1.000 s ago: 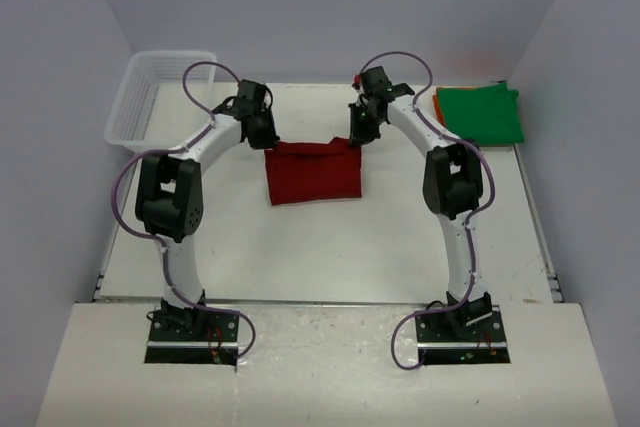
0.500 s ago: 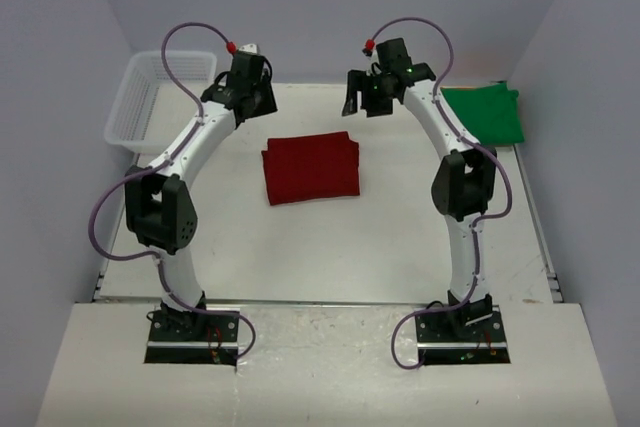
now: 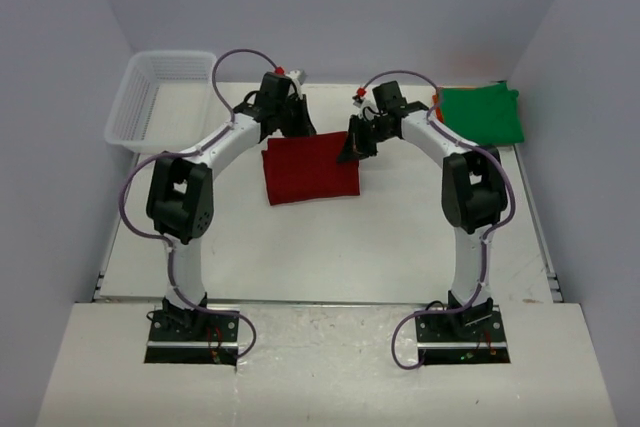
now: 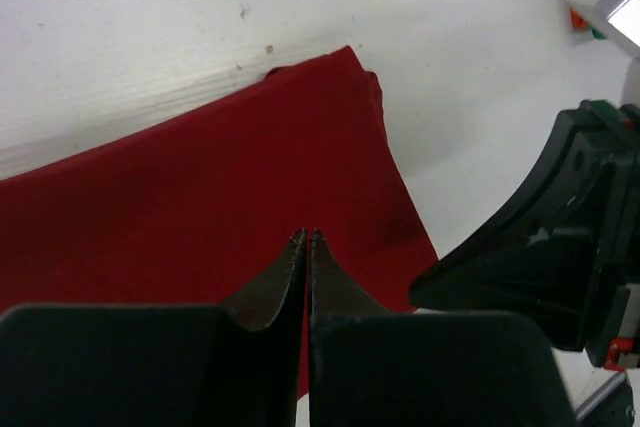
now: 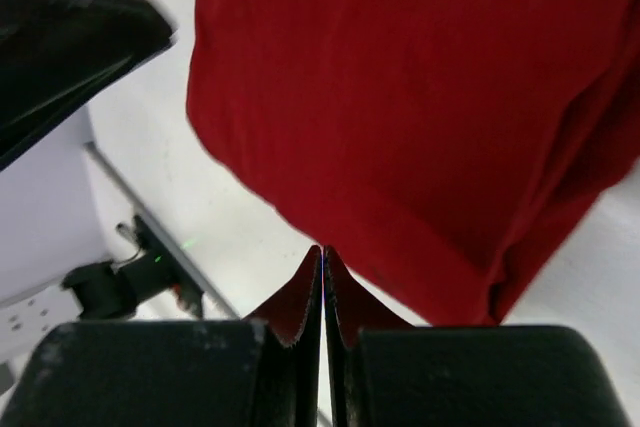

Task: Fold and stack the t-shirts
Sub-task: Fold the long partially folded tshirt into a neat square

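Dark red t-shirt (image 3: 312, 169): folded into a rectangle, lying flat at the middle of the white table (image 3: 330, 247).

Green t-shirt (image 3: 482, 113): folded, at 2 o'clock from the red one and well apart from it, near the table's far right corner. It lies on top of the orange t-shirt (image 3: 437, 107), of which only a strip shows along the green shirt's left edge.

Left gripper (image 3: 298, 127): above the middle of the red shirt's far edge. The left wrist view shows its fingers pressed together tip to tip (image 4: 307, 237) above the cloth (image 4: 200, 207).

Right gripper (image 3: 351, 146): at the shirt's 1 o'clock corner. Its fingers also meet tip to tip (image 5: 322, 252), at the hem of the cloth (image 5: 420, 97). Whether either gripper touches the cloth cannot be told.

White mesh basket (image 3: 160, 97): at 10 o'clock from the red shirt, at the table's far left corner.
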{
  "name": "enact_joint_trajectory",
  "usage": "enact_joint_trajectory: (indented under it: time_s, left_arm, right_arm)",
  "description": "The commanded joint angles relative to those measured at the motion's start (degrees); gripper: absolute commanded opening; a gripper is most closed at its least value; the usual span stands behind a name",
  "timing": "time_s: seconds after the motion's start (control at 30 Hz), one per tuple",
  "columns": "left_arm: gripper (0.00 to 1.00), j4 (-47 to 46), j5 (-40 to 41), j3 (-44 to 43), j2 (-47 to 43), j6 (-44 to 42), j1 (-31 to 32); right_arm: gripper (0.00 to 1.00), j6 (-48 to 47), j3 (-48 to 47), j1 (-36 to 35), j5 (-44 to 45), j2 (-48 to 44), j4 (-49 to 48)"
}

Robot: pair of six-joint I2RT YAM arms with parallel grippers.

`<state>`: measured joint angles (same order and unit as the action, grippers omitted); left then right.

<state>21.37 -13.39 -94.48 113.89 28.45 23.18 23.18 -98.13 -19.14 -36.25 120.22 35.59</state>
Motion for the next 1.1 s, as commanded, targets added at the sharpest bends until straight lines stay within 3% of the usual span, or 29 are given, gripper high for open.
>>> enact_joint_trajectory:
  time_s: [0.0,0.13,0.33,0.43,0.67,1.07]
  left_arm:
    - [0.0,-7.1,-8.8,-0.4,2.9,-0.3,-0.1]
    - [0.0,-7.3,-10.5,-0.4,6.0,-0.3,-0.2]
    - [0.0,-9.5,-6.8,8.9,2.7,0.1,-0.3]
    - [0.0,-8.4,-4.1,11.2,2.1,-0.2,-0.8]
    - [0.0,-7.7,-1.0,14.4,-0.6,-0.5,-1.2]
    - [0.0,-4.0,9.0,19.2,-12.1,-1.4,-0.6]
  right_arm:
    - [0.0,4.2,3.7,-0.4,-12.3,-3.2,-8.2]
    - [0.0,6.8,7.4,-0.7,-15.6,-1.4,-11.8]
    - [0.0,9.8,11.7,-1.3,-13.9,-0.6,-14.1]
    - [0.0,10.7,12.3,-1.9,-11.4,0.3,-13.1]
    - [0.0,10.8,10.2,-2.5,4.2,3.7,-4.1]
    - [0.0,12.5,10.8,-2.8,5.6,4.8,-0.4]
